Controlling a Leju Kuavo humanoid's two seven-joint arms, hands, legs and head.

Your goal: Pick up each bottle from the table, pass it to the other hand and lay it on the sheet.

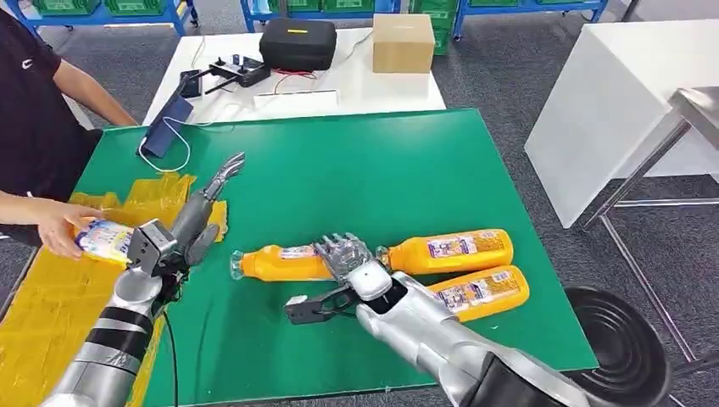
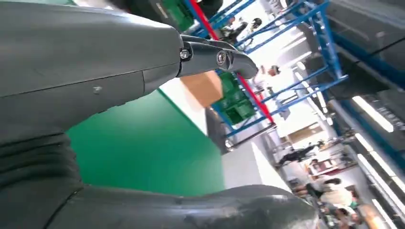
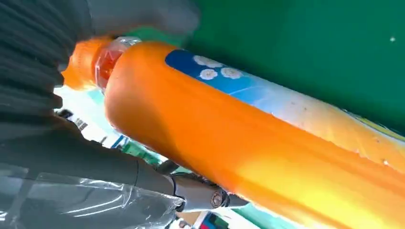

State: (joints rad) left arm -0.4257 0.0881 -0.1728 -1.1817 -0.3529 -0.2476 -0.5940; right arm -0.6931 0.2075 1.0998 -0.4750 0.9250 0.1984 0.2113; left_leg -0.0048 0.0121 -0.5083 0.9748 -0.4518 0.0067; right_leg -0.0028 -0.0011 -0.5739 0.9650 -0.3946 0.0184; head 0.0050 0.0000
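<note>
Right hand (image 1: 346, 257): lies over the base end of one orange bottle (image 1: 275, 264) lying on the green table (image 1: 356, 170); the right wrist view shows the fingers (image 3: 200, 195) around the bottle body (image 3: 267, 148).
Left hand (image 1: 208, 199): raised above the table, fingers extended and apart, holding nothing.
Other bottles: two lie side by side just right of the right hand, upper (image 1: 454, 251), lower (image 1: 479, 292).
Yellow sheet (image 1: 51, 297): spread at the table's left edge.
Person's hand (image 1: 55, 225): holds a fourth bottle (image 1: 106, 240) over the sheet.
</note>
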